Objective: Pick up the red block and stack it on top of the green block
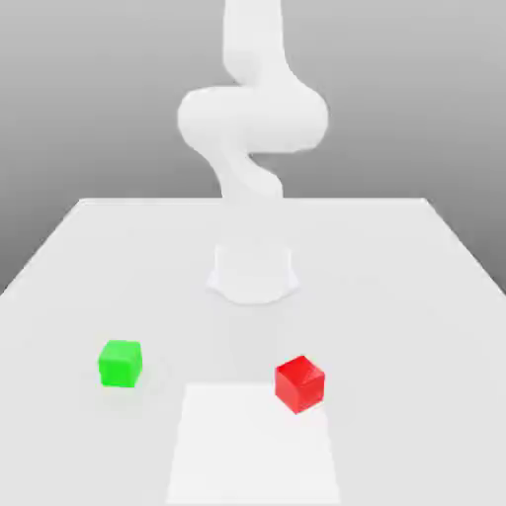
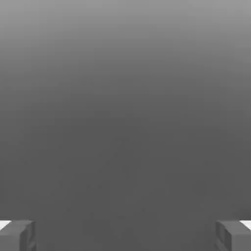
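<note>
We are only starting: the red block point(image 1: 299, 383) is resting at a corner of the white patch point(image 1: 254, 445), well apart from the green block point(image 1: 121, 364). Our gripper point(image 2: 126, 236) is standing wide open, seemingly holding nothing, though its height is hard to judge. Grasping, lifting and stacking are all remaining.

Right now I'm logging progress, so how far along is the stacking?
Nothing looks done: the red block and green block sit apart on the table. The claw is open, holding nothing. Picking up the red one and stacking it remain.
</note>
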`<state>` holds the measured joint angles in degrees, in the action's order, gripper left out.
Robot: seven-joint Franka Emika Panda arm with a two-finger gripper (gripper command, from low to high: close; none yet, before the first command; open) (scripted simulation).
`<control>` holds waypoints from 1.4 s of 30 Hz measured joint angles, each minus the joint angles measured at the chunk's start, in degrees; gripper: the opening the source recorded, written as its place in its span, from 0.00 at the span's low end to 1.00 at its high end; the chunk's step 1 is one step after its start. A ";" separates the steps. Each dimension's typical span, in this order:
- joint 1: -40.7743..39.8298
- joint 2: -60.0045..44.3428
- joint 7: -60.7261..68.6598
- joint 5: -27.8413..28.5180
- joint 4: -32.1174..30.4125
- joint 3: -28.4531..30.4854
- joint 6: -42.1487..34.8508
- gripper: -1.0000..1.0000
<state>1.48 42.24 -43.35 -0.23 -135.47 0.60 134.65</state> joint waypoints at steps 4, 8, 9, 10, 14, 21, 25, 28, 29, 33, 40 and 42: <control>2.86 -7.04 4.69 -0.31 -6.95 0.98 5.48 0.50; 5.51 -14.00 9.39 -0.59 -13.84 1.56 10.85 0.50; 6.14 -15.77 10.57 -0.62 -15.60 1.63 12.20 0.50; 6.79 -17.58 11.76 -0.64 -17.38 1.72 13.59 0.50; 9.34 -25.45 16.66 -0.40 -24.91 1.82 19.51 0.50; 11.69 -45.37 21.87 -0.23 -30.75 1.05 34.95 0.50; 10.94 -51.76 22.52 -1.08 -30.03 0.14 40.41 0.00; 10.91 -51.76 22.42 -0.99 -30.02 0.13 40.37 0.00; 10.89 -51.75 22.38 -0.94 -30.02 0.12 40.34 0.00; 10.92 -49.32 22.23 -0.61 -30.36 0.25 38.28 0.00; 8.94 -36.37 21.80 1.37 -32.09 1.87 27.08 0.00; 5.15 -34.42 22.76 3.10 -32.12 4.88 25.29 0.00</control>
<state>6.63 7.81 -20.59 2.87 -167.59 5.49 159.94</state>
